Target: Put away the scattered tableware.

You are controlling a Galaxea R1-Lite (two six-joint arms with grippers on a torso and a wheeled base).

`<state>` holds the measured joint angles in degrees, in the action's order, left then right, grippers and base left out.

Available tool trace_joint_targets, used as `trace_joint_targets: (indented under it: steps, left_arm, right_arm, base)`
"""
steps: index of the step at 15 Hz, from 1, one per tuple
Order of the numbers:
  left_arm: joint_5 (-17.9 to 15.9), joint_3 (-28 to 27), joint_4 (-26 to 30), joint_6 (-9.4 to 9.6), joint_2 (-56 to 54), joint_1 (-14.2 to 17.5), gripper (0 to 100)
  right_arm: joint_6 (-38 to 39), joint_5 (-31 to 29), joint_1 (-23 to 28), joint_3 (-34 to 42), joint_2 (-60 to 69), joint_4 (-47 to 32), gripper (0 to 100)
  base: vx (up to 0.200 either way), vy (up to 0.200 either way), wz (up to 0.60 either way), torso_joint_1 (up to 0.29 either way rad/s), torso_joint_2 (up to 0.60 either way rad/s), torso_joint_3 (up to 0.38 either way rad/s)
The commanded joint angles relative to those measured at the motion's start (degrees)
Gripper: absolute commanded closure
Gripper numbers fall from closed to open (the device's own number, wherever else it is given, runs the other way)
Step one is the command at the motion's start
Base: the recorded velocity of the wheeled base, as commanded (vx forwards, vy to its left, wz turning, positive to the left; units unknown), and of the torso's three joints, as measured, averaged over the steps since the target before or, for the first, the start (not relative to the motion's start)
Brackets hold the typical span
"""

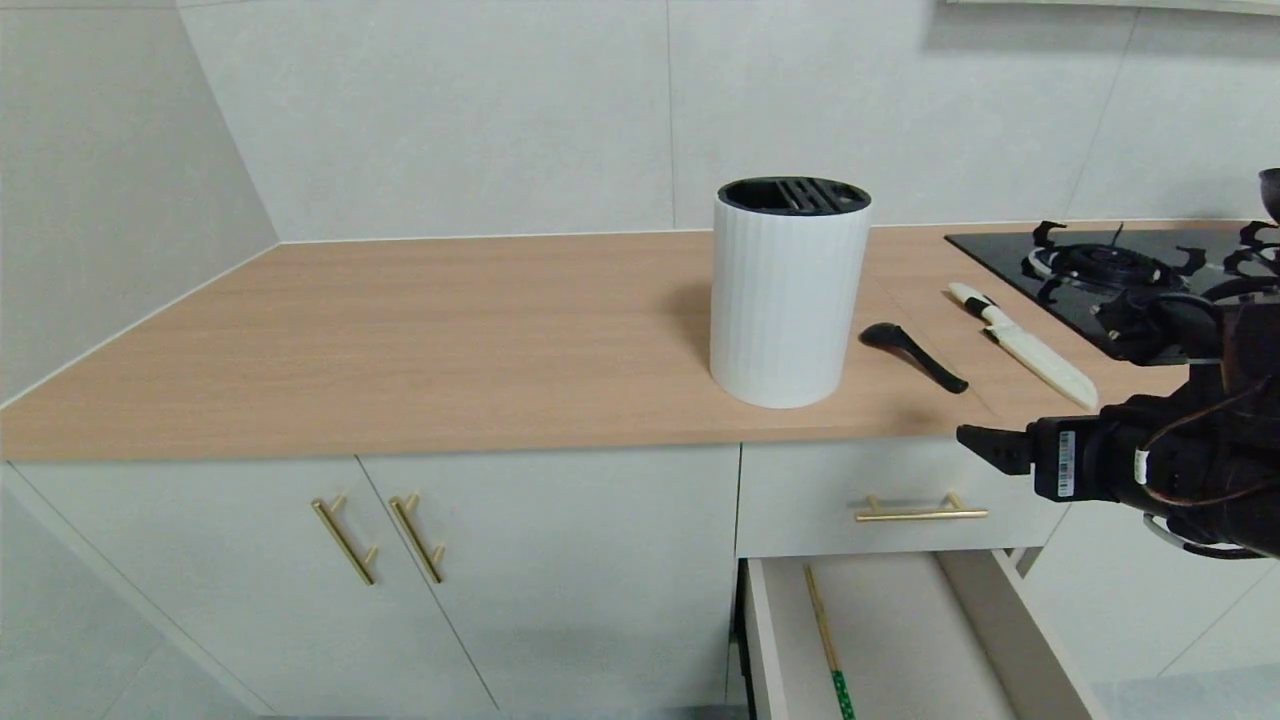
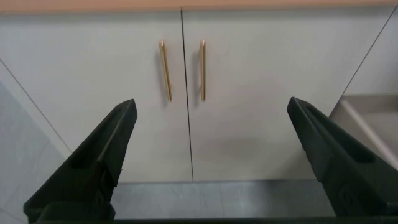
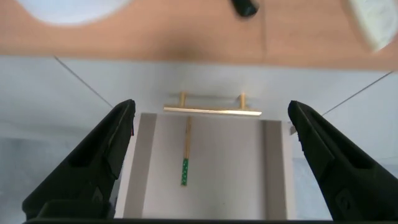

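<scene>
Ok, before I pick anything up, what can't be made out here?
Knife block interior: head view, hidden by its slotted top.
Chopstick in the open drawer: head view, green end cut by the bottom edge.
Black spoon: right wrist view, bowl cut off at the picture edge.
Knife: right wrist view, blurred, mostly cut off.

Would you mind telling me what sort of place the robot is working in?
Most likely a kitchen: a gas hob set into the wooden countertop, a knife and spoon beside a white utensil holder, and an open drawer below.
</scene>
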<state>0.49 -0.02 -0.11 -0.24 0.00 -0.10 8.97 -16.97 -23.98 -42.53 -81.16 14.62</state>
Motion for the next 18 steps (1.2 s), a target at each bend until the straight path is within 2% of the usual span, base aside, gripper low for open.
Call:
trace_joint_targets:
  steps: [1,6,7,12,13,16,18]
  left_arm:
    - [0.0,0.0,0.0,-0.02,0.1,0.0,0]
    - [0.0,0.0,0.1,-0.02,0.1,0.0,0]
    - [0.0,0.0,0.0,-0.02,0.1,0.0,0]
    - [0.0,0.0,0.0,-0.02,0.1,0.0,0]
    - [0.0,0.0,0.1,-0.02,0.1,0.0,0]
    - [0.0,0.0,0.0,-0.02,0.1,0.0,0]
    - [0.0,0.0,0.0,-0.02,0.1,0.0,0]
  right_arm:
    - [0.0,0.0,0.2,0.0,-0.5,0.1,0]
    - [-1.9,0.7,3.5,-0.3,-1.8,1.9,0]
    - [-5.5,2.9,4.8,-1.1,-2.2,2.3,0]
    - [-7.0,15.1,9.6,-9.9,-8.8,2.5,0]
    - [-10.7,18.4,9.8,-10.8,-10.4,3.0,0]
    - [-14.4,21.1,10.2,-12.3,-13.9,5.5,0]
    - [-15.3,23.0,11.3,-14.0,-19.4,11.6,0]
  base:
    - [0.000,0.000,0.00,0.217,-0.46,-0.276]
    - [0.000,0.000,0.00,0.059,-0.13,-0.070]
    - [0.000,0.000,0.00,0.000,0.00,0.000]
    - [0.000,0.000,0.00,0.000,0.00,0.000]
    - [0.000,0.000,0.00,0.000,0.00,0.000]
    - [0.000,0.000,0.00,0.000,0.00,0.000]
    - [0.000,0.000,0.00,0.000,0.00,0.000]
